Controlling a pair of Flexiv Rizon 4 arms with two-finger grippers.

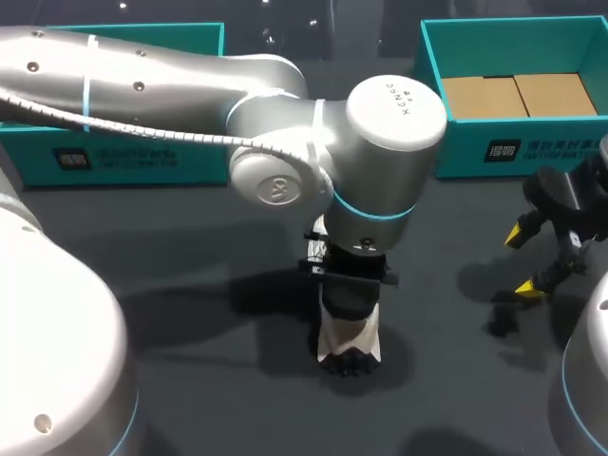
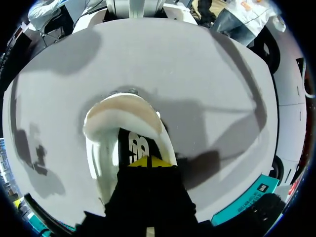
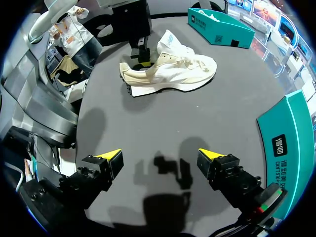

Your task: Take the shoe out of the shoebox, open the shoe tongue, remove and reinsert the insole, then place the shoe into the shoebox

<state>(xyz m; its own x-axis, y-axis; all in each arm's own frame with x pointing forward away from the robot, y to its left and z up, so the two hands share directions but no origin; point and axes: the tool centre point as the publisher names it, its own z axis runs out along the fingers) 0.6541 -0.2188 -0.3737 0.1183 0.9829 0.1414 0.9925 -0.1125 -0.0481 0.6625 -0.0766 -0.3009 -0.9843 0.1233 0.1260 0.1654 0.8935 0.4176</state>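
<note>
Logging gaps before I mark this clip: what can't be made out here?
Left pincer, open or shut: head view, the left arm covers it; left wrist view, its own dark body blocks it.
Insole: hidden inside the shoe in every view.
Left box, its inside: head view, the left arm covers it.

Quick count: one cream sneaker [image 3: 170,71]. Two teal boxes, a far-left box [image 1: 28,157] and a far-right box [image 1: 456,142], with two brown cardboard panels [image 1: 484,97] inside the right one. Two arms too, so a left gripper [image 2: 148,162] and a right gripper [image 1: 522,259].
</note>
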